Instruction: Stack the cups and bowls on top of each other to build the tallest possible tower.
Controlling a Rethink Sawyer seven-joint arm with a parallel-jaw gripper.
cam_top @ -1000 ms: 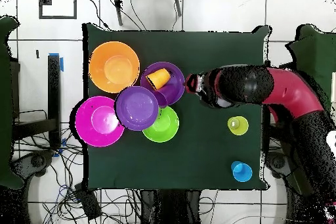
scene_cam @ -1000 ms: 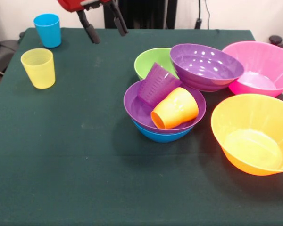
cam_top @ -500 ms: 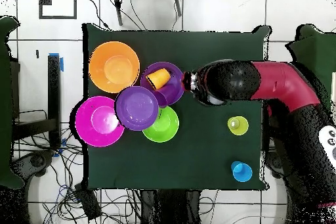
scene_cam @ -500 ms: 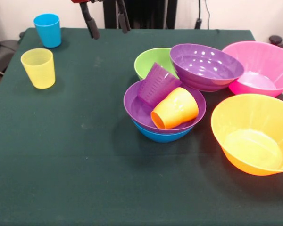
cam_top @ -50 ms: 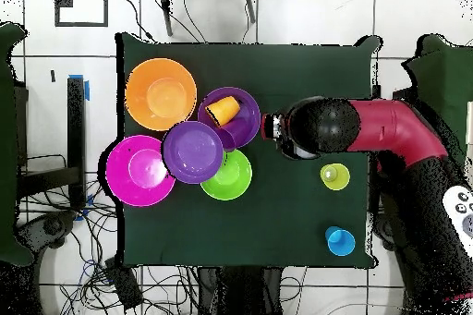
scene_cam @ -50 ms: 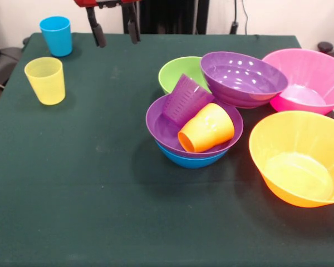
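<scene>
Evidently the tower [scene_cam @ -50 ms: 193, 130] is only begun: a purple bowl nested in a blue one, with purple and orange cups lying tipped inside, not stacked. Yellow cup [scene_cam @ -50 ms: 45, 80] and blue cup [scene_cam @ -50 ms: 56, 35] stand apart. High above, the tool [scene_cam @ -50 ms: 113, 30] hangs wide and empty over the dark green bench [scene_cam @ -50 ms: 89, 183].

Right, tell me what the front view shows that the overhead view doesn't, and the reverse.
Front only: the hand with its two fingers apart and empty, the purple cup lying in the purple bowl, and the blue bowl beneath that. Overhead only: the red arm and the floor cables. Both: the orange cup, yellow cup and blue cup.
</scene>
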